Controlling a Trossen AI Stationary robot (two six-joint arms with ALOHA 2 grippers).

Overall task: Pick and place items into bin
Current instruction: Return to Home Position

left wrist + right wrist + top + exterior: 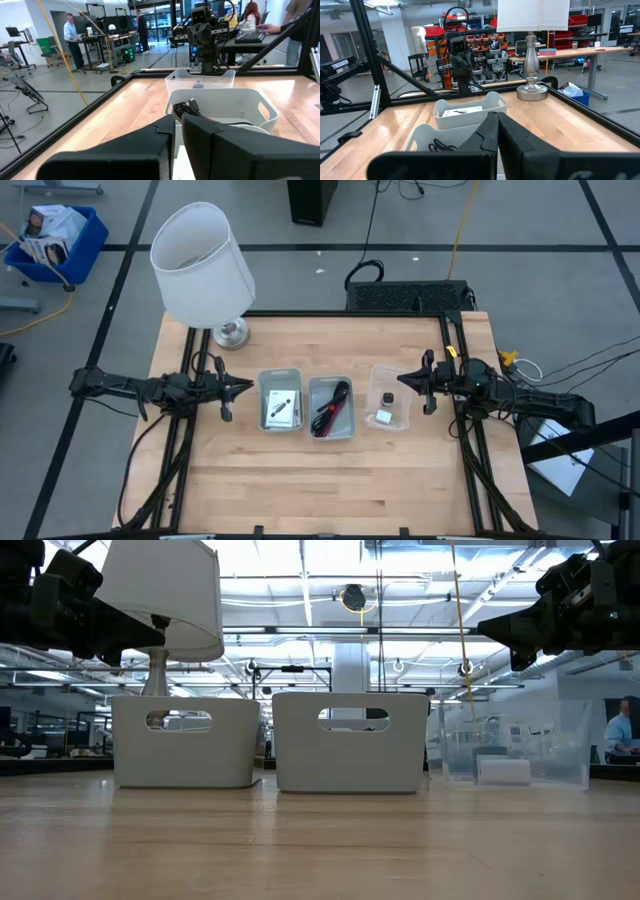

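Beyond right end effector, "TROSSEN" on dark arm.

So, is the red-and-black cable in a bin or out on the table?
In. From above, the coiled cable lies inside the middle gray bin, within its walls.

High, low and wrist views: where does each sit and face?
High view: overhead, steeply down; left tool, right tool flank three bins.
Low view: table-top height, level at the bins' sides; left arm, right arm at upper corners.
Left wrist view: past its own fingers toward the right arm.
Right wrist view: past its own fingers toward the left arm, lamp.
Wrist views share the cable bin.
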